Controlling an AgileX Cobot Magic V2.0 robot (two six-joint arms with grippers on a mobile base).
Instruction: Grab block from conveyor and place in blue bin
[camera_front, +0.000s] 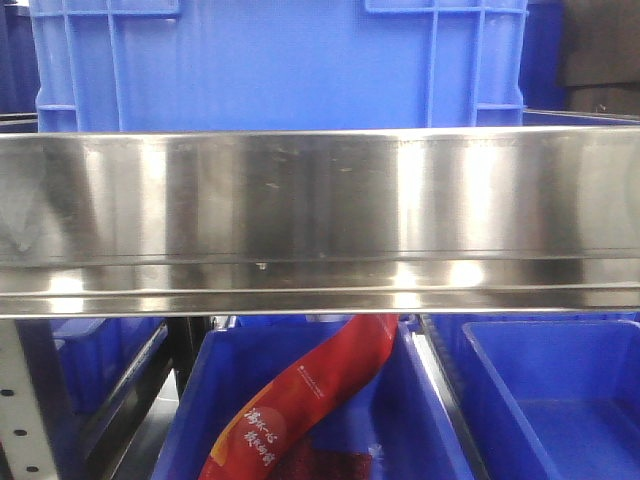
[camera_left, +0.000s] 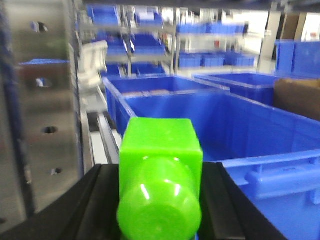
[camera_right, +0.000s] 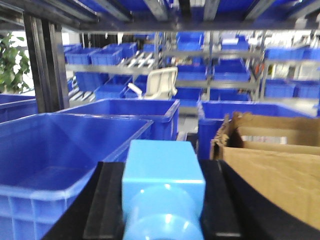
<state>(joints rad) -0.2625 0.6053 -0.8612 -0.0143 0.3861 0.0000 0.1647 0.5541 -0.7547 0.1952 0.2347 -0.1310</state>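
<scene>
Green block (camera_left: 161, 150) sits clamped in the left tool (camera_left: 160, 205), low centre of the left wrist view, with a blue bin (camera_left: 260, 125) open behind it at right. The right tool (camera_right: 162, 205) grips a pale blue block (camera_right: 162, 165), low centre, between the same blue bin (camera_right: 65, 145) at left and a cardboard box (camera_right: 280, 175) at right.
</scene>
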